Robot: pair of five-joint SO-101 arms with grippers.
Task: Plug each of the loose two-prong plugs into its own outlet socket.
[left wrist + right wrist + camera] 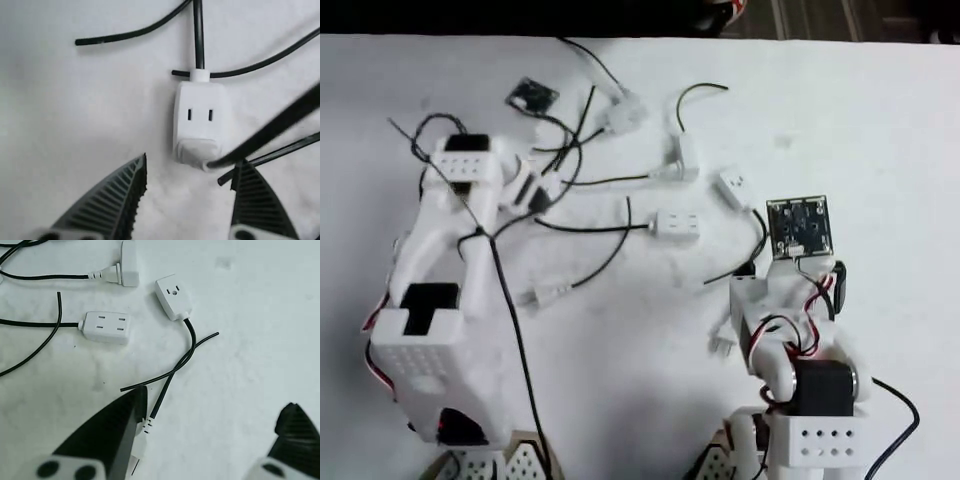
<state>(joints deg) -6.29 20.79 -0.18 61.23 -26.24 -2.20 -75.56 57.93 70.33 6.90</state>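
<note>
My left gripper (191, 165) is open and hovers just above a white two-slot outlet socket (200, 122), whose near end lies between the fingertips; a black cable (270, 131) ends at a plug seated in that end. My right gripper (217, 400) is open above bare table. A white two-prong plug (139, 442) lies beside one of its fingers (112, 432), on a loose-ended cable crossing that of a single socket (173, 296). A double socket block (106, 327) and a white plug-and-socket pair (125, 267) lie farther off. Another loose plug (545, 293) rests between the arms.
Black cables tangle around the left arm (450, 260) and trail across the middle of the white table (880, 120). A small black circuit board (531, 96) at the back left is mounted on the left arm. Another white connector (622, 113) sits at the back centre.
</note>
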